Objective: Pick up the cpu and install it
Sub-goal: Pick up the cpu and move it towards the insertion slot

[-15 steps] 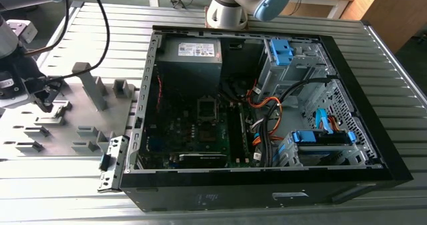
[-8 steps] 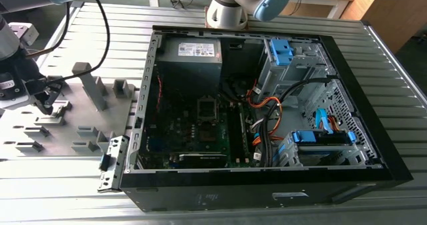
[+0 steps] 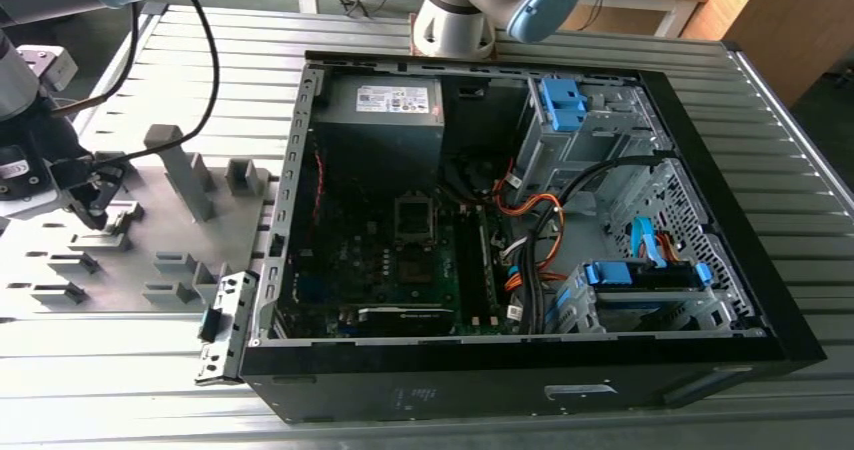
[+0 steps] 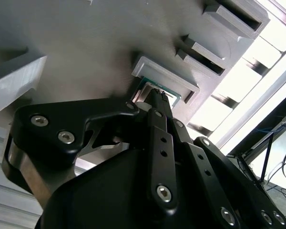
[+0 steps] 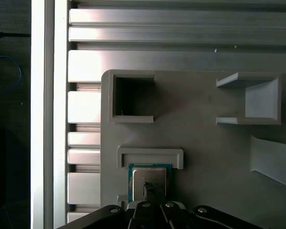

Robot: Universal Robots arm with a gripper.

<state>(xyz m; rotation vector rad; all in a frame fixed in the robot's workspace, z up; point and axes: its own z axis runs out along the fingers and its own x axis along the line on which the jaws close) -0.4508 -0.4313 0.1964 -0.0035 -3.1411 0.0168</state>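
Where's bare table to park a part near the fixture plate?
Free: ribbed table strip between fixture plate and the near edge, beside the PC case; another strip behind the plate toward the arm base. Crowded: the plate itself, grey blocks all over, gripper at the cpu.

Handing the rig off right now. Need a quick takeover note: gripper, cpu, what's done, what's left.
Gripper: down over the grey fixture plate, with its tip on or just above the top of the cpu. I cannot confirm a grasp.
Cpu: lying flat in its pocket on the plate, to the exterior view's left of the open computer case.
Done: the gripper is at the cpu.
Left: the cpu is not yet lifted and not yet in the case.
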